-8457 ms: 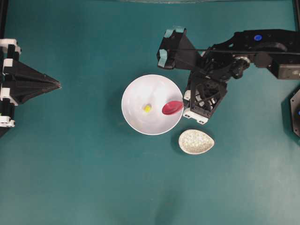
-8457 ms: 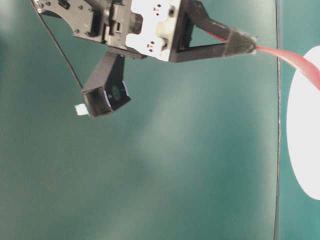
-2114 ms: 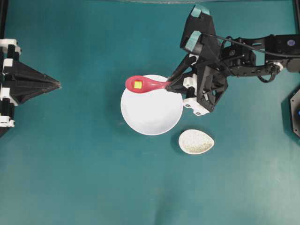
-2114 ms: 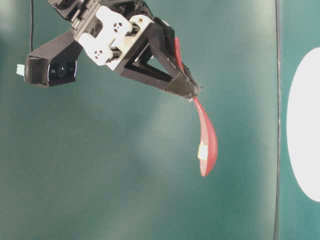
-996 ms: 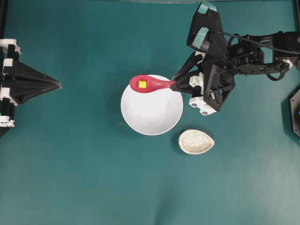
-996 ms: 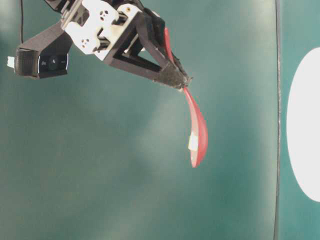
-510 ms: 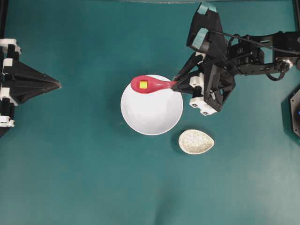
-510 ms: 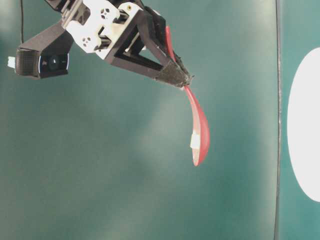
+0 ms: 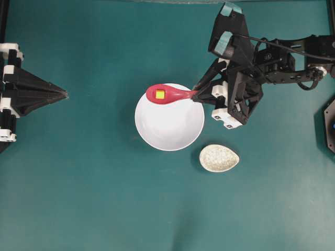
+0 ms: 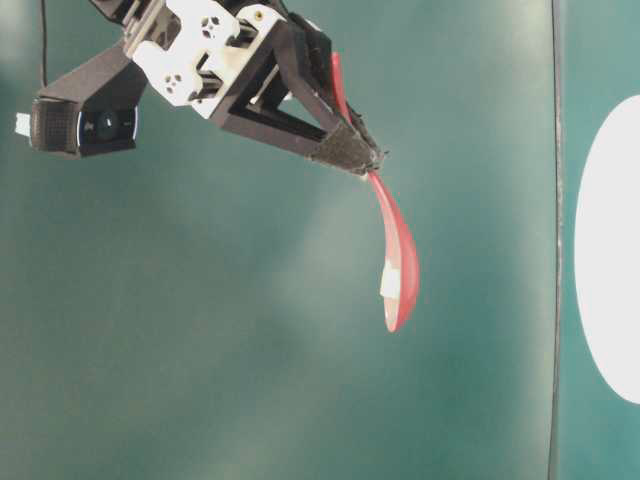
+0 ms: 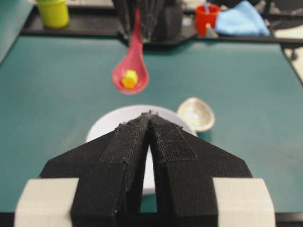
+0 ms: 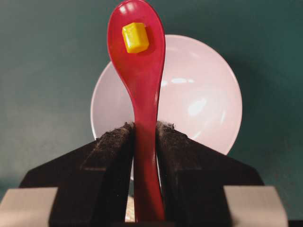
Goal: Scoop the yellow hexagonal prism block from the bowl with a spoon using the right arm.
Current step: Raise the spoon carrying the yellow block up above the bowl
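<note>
Clamped on the handle of the spoon, the right gripper holds it out over the far rim of the bowl, its two black fingers pressing the red handle from either side. Sitting in the spoon's head is the yellow hexagonal prism block, lifted clear of the bowl, and the overhead view shows no other item inside the white dish. From the side the spoon hangs in the air with the block resting in its hollow, and nothing touches it apart from the gripper. Just beside the bowl, on the near right, lies a speckled beige spoon rest, apart from both the bowl and the arm. Over at the left edge of the green table the left gripper sits well away from everything, its pointed fingers pressed together with nothing between them, aimed toward the bowl. Beyond the table's far edge I can see a yellow cup, a red cup and a blue cloth.
</note>
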Robot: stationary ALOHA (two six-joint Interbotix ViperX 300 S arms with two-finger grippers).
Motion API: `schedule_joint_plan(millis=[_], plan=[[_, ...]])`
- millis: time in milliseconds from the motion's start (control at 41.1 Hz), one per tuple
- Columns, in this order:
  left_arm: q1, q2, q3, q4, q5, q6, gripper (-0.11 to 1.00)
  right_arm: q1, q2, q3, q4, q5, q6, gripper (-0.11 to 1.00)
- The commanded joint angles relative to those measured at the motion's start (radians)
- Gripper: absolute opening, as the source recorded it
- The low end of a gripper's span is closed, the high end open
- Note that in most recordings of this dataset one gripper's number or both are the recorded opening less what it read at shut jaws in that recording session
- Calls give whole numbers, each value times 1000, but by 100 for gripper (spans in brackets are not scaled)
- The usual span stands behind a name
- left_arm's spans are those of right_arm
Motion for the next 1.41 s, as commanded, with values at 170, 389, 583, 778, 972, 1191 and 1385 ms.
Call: schedule_joint_plan(millis=[170,389,583,778,972,1191,1385], plan=[[2,6,-32,0,-9,-3,4,2,-29,-18,-21,-9,0,23],[2,6,-32,0,-11,-5,4,0,-29,-18,-25,-15,0,23],[2,6,-35,0,-12,-5,4,2,-29,-18,-25,-15,0,23],[2,6,-37,0,-14,-5,4,0,-29,-17,-26,-20,0,23],[2,6,-35,0,-12,-5,4,2,-29,-17,-26,-20,0,23],[2,6,-35,0,-12,-5,4,2,-29,-17,-26,-20,0,23],[2,6,-35,2,-11,-6,4,0,-29,-17,-26,-20,0,23]])
